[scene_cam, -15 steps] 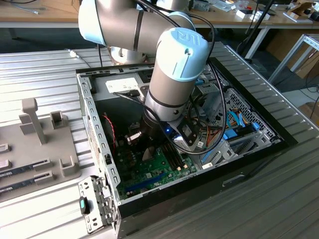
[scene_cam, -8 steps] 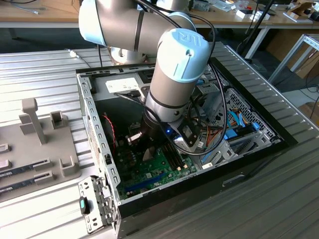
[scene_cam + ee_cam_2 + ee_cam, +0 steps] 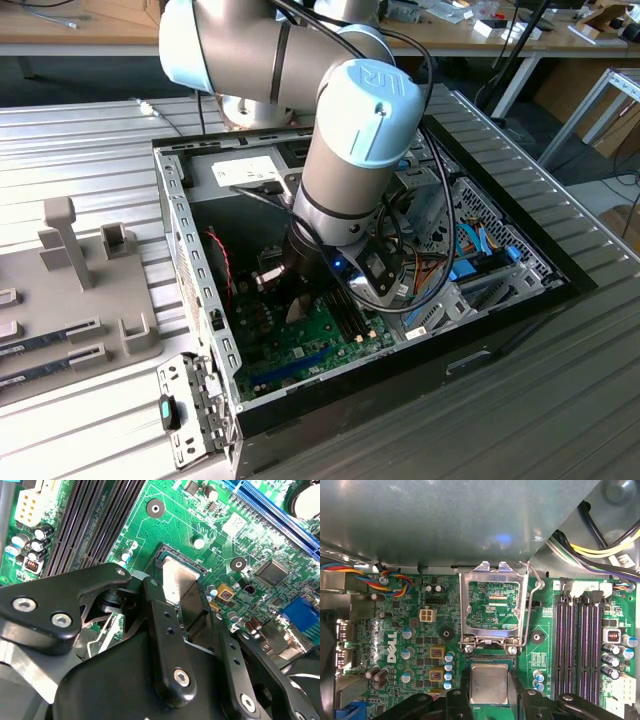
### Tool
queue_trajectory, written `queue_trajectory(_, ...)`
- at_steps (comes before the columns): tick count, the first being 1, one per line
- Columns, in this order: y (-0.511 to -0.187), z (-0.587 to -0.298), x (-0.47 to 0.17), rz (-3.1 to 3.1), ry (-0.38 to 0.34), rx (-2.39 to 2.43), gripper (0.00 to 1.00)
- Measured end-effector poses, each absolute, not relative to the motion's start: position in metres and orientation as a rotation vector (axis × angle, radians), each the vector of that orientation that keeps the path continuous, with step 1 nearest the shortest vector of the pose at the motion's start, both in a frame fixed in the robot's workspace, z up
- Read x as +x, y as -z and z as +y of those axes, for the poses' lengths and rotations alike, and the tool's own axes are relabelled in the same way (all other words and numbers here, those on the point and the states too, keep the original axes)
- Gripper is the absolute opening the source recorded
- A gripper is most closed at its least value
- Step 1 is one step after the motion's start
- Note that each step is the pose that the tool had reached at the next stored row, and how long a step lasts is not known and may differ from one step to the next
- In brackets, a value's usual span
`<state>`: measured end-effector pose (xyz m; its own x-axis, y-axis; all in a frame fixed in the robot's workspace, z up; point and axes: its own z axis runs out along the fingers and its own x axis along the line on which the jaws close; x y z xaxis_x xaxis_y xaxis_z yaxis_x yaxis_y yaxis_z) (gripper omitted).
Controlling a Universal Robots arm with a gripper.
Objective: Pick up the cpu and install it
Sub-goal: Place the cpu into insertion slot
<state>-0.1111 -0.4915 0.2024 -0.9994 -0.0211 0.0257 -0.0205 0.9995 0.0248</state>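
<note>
End effector (image 3: pixel 490 699) is clamping the cpu (image 3: pixel 489 682) by its edges at the socket (image 3: pixel 490 658), beside the flipped-open frame (image 3: pixel 492 605); I'd say it's needing a level, square, straight-down seating, no sliding.

Open computer case (image 3: pixel 186 250) on ribbed metal surface (image 3: pixel 520 400); green motherboard (image 3: pixel 300 345) inside. Grey fixture tray (image 3: pixel 90 290) at the case's 9 o'clock, exterior view. First wrist view: silver socket frame (image 3: pixel 465 605) hinged open, memory slots (image 3: pixel 563 650) just beside it

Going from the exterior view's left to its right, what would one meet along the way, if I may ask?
Grey fixture tray → computer case's perforated side wall → green motherboard → blue cables.
</note>
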Motion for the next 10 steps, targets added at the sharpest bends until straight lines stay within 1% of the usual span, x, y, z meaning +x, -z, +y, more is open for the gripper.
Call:
queue_trajectory(7,-0.2022,-0.4915,-0.1109,-3.115,0.039,0.033,0.4)
queue_trajectory(8,-0.2021,-0.4914,-0.1109,-3.116,0.039,0.033,0.41)
queue_trajectory(10,-0.2021,-0.4914,-0.1109,-3.115,0.039,0.032,0.53)
